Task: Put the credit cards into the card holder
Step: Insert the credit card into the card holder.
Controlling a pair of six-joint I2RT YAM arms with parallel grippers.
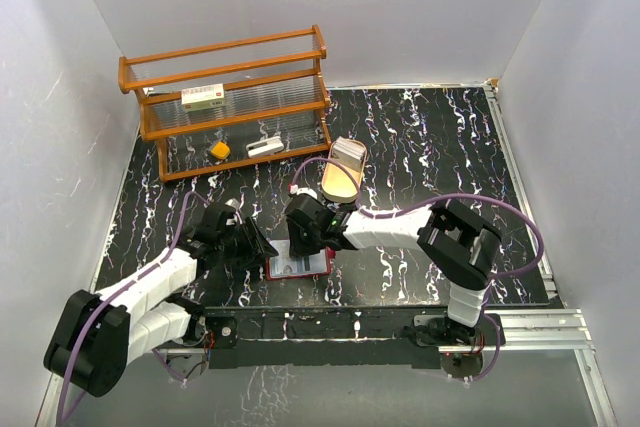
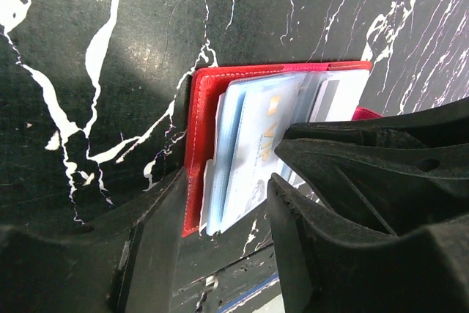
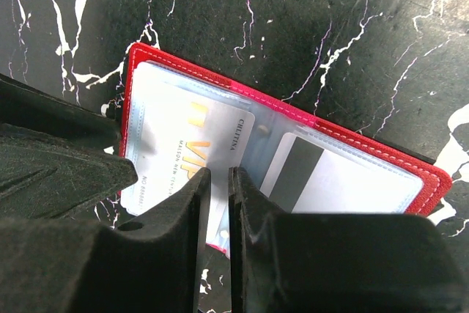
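Observation:
The card holder (image 1: 298, 265) lies open and flat near the table's front edge, dark red outside (image 3: 293, 111) with clear bluish pockets. A pale credit card with gold lettering (image 3: 172, 155) sits in its left pocket. A second card with a dark stripe (image 3: 330, 181) sits in the right pocket. My left gripper (image 2: 223, 196) is open and straddles the holder's near corner (image 2: 196, 181), holding nothing. My right gripper (image 3: 219, 181) hovers over the middle of the holder with only a narrow slit between its jaws. I see nothing pinched in the slit. In the top view both grippers (image 1: 255, 245) (image 1: 305, 239) crowd the holder.
A wooden rack (image 1: 230, 97) stands at the back left, with a white red-labelled box (image 1: 203, 97) on its shelf. A yellow item (image 1: 219, 150) and a small white item (image 1: 264, 147) lie below it. A tan oval tray (image 1: 343, 172) sits just beyond the right gripper.

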